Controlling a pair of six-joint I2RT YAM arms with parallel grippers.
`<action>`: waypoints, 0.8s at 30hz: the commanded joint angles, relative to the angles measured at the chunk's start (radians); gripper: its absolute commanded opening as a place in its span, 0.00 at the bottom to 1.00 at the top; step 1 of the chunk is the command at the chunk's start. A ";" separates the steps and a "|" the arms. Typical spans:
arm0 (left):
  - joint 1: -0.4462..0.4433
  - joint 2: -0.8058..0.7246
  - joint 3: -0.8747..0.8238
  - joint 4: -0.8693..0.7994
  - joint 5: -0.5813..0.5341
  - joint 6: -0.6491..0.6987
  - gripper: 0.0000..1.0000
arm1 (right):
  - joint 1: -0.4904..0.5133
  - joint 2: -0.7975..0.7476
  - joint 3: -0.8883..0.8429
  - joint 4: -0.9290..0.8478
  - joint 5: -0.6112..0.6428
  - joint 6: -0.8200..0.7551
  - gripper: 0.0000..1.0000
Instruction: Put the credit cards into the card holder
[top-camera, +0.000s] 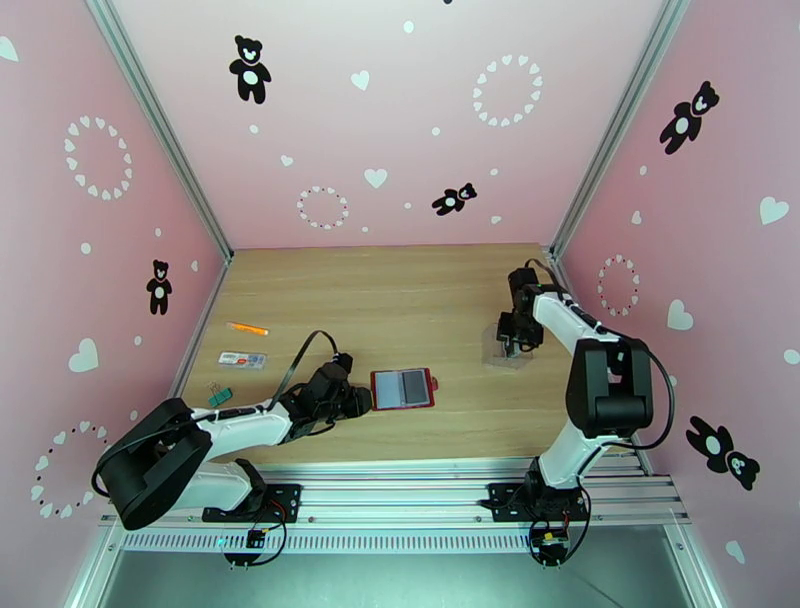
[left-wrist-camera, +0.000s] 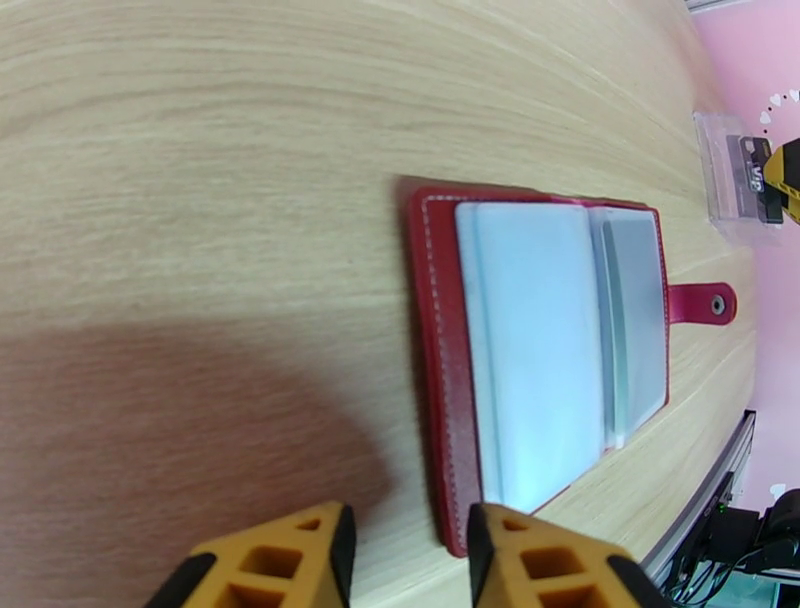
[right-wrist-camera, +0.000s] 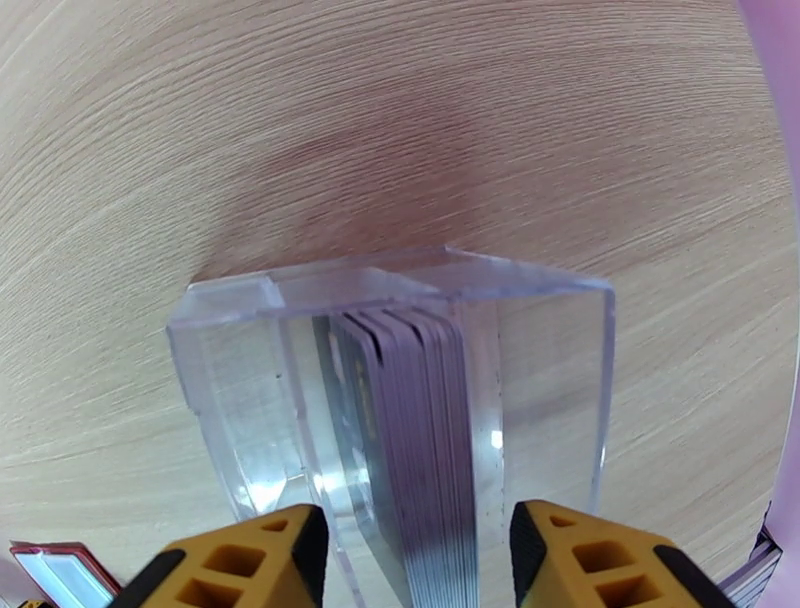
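Pink walls with bear and heart stickers boxed in a wooden table (top-camera: 400, 290). Card holder (top-camera: 403, 389) lay open and flat near the front edge, sleeves up, likely staged for loading. Left gripper (left-wrist-camera: 408, 560) sat at its edge, fingers apart, empty, probably there to steady it. Credit cards (right-wrist-camera: 415, 430) stood on edge in a clear case (right-wrist-camera: 560, 380); right gripper (right-wrist-camera: 415, 560) hung over them, fingers spread either side of the stack, not yet clamped
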 joint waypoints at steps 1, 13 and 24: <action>0.012 0.022 -0.009 0.025 0.006 0.013 0.36 | -0.005 0.023 0.029 -0.025 0.022 -0.007 0.53; 0.012 0.030 -0.013 0.031 0.006 0.008 0.36 | -0.015 -0.020 0.022 -0.036 0.094 0.015 0.47; 0.013 0.032 -0.015 0.030 0.002 0.007 0.36 | -0.030 -0.103 -0.011 -0.039 0.087 0.013 0.35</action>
